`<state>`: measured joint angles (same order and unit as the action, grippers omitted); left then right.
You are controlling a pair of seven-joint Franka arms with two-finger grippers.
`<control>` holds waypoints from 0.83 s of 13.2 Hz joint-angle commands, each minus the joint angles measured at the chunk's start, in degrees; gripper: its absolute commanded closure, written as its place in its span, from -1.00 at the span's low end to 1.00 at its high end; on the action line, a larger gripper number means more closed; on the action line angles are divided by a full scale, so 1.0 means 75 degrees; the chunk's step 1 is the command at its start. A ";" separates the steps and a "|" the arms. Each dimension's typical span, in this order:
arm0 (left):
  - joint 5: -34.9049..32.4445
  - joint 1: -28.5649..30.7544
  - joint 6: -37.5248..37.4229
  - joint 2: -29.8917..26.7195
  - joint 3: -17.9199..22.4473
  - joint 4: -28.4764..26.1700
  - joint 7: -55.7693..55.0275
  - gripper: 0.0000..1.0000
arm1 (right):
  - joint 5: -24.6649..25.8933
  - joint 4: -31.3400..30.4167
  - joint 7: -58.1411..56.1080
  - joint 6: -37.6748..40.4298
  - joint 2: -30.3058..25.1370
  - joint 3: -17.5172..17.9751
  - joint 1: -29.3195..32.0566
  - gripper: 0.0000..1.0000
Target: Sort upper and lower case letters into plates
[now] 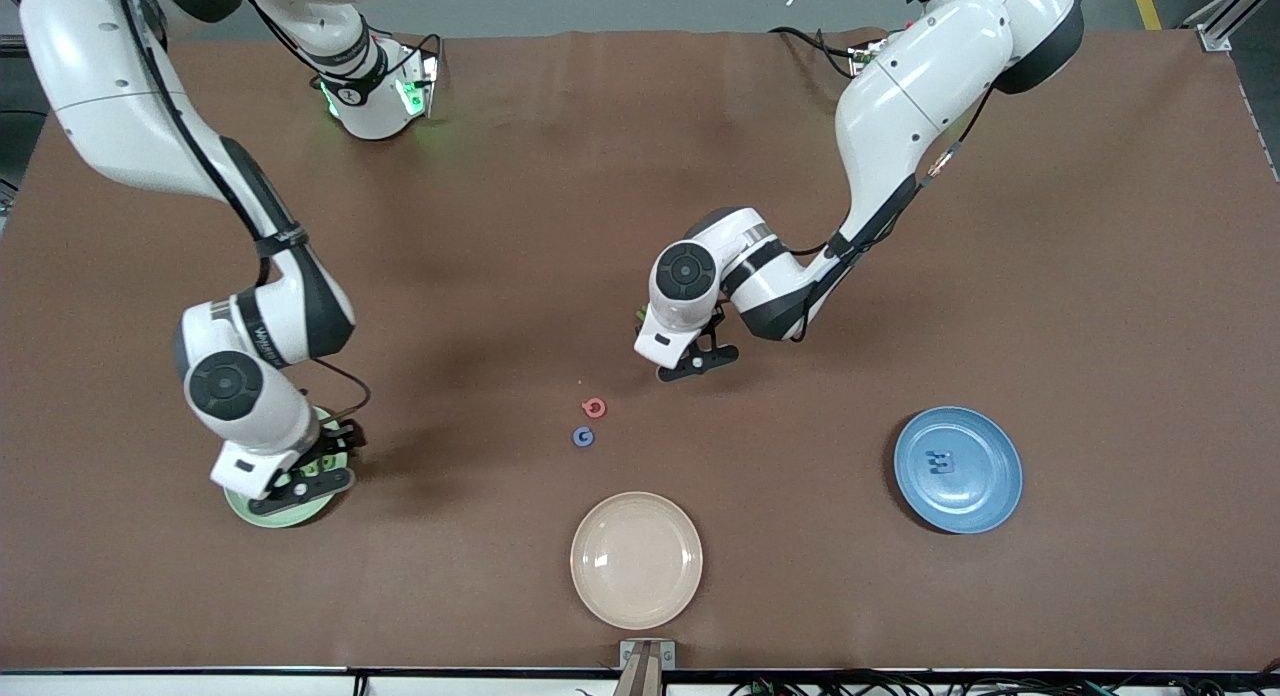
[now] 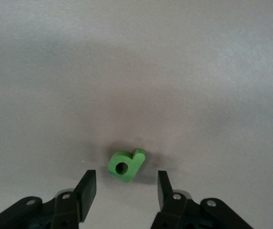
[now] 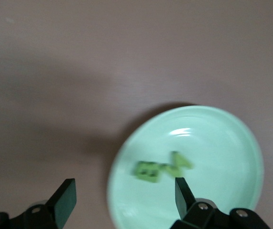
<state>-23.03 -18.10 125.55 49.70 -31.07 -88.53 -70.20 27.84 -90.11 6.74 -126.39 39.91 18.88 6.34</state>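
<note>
The mint green plate [image 1: 262, 510] lies toward the right arm's end of the table and holds two green letters [image 3: 149, 171]. My right gripper [image 1: 305, 481] hovers open and empty over this plate [image 3: 231, 143]. The blue plate [image 1: 990, 501] lies toward the left arm's end and holds a blue letter [image 1: 940, 463]. My left gripper [image 1: 697, 361] is open, low over the table's middle. A green lowercase letter [image 2: 126, 165] lies on the table just ahead of its fingertips [image 2: 88, 181], untouched. A red letter [image 1: 594, 408] and a blue letter [image 1: 583, 437] lie close together, nearer the front camera than the left gripper.
A cream-beige plate [image 1: 600, 596] lies empty near the table's front edge, nearer the camera than the loose letters. Bare brown table surrounds the plates and letters.
</note>
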 commanded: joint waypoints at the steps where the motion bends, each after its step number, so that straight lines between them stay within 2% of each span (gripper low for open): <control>1: -0.0326 -0.0060 0.0100 -0.0028 0.0076 -0.0044 0.0324 -0.02 | -0.0953 -0.0161 0.1569 0.0141 -0.0060 0.0038 -0.0806 -0.84; 3: -0.0549 -0.0060 0.0100 -0.0040 0.0065 -0.0067 0.0418 0.02 | -0.1437 -0.0103 0.2798 0.0025 -0.0037 0.0026 -0.1556 -0.84; 6: -0.0644 -0.0060 0.0100 -0.0029 0.0076 -0.0067 0.0570 0.04 | -0.1368 0.0212 0.4779 -0.0325 0.0243 0.0003 -0.2296 -0.84; 8: -0.0632 -0.0060 0.0100 -0.0005 0.0065 -0.0114 0.0571 0.18 | -0.1344 0.0365 0.5929 -0.0911 0.0583 -0.0021 -0.2718 -0.84; 11: -0.0632 -0.0036 0.0111 0.0006 0.0076 -0.0173 0.0559 0.39 | -0.1356 0.0857 0.6309 -0.0984 0.1017 -0.0021 -0.3094 -0.84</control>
<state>-26.81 -18.17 125.92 49.78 -30.98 -89.23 -66.38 18.56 -87.43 52.45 -133.84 44.90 19.18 -15.24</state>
